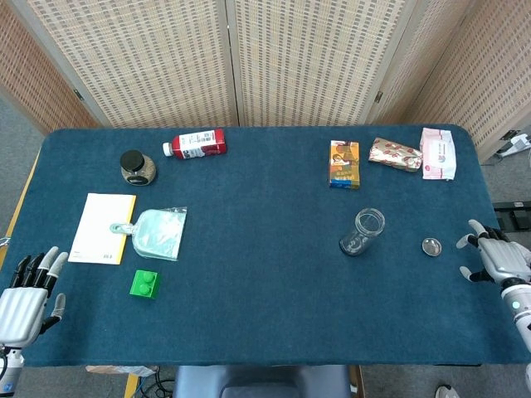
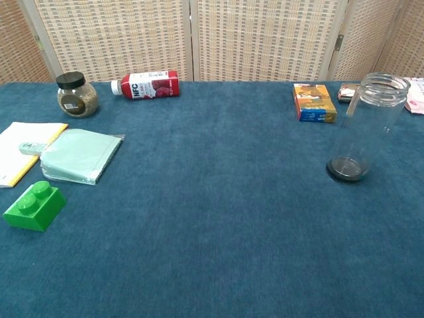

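We've got the jar upright and uncapped mid-right, its lid flat just beside our right hand, both hands spread and holding nothing, left hand parked at the near-left edge.

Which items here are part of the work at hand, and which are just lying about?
In hand: right hand, open, nearest the small round lid and the clear glass jar.

Lying about: green brick, pale green pouch, yellow notepad, dark-lidded jar, red bottle, snack packets, left hand.
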Controlling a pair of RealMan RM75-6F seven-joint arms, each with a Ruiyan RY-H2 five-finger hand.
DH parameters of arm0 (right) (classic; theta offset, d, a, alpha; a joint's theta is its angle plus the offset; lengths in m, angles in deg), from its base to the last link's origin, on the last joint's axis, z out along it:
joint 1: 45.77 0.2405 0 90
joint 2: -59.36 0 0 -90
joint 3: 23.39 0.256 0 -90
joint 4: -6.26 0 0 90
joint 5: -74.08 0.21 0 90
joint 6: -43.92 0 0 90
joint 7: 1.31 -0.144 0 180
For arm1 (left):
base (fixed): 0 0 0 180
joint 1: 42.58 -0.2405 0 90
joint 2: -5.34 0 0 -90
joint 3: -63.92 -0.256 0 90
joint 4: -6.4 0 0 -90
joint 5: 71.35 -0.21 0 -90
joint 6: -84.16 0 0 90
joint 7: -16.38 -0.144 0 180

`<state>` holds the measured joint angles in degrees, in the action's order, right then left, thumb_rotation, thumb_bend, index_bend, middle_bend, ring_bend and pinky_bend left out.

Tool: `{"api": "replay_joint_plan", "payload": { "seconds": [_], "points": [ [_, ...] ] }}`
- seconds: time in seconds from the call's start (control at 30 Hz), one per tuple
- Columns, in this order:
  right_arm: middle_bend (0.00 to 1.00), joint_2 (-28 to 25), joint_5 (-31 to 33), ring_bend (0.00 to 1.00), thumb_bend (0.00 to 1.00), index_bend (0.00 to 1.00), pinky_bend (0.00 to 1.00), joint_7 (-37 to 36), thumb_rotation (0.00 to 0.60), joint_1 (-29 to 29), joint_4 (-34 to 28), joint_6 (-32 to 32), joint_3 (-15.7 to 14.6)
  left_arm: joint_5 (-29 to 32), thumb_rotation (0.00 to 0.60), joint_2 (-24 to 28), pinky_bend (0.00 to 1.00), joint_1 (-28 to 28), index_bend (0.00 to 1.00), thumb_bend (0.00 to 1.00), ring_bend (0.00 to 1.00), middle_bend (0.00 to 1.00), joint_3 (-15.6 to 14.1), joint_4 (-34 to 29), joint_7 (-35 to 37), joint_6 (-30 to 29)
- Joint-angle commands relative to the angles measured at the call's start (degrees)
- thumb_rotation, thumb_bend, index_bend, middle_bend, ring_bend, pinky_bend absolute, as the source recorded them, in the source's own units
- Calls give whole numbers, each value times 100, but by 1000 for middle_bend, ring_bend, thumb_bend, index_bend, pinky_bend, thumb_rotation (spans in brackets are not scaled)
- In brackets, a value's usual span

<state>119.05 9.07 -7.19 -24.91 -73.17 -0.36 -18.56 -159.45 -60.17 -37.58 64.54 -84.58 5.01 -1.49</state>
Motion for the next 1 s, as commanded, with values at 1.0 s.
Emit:
{"api": "replay_joint_plan", "payload": {
  "seconds": [1.0],
  "points": [
    [0,1278,182,0,335,438,0,-200,600,539,1812,641,189,-163,600,123,0,-15,0,503,0,0,-10,26,416,-116]
  ]
}}
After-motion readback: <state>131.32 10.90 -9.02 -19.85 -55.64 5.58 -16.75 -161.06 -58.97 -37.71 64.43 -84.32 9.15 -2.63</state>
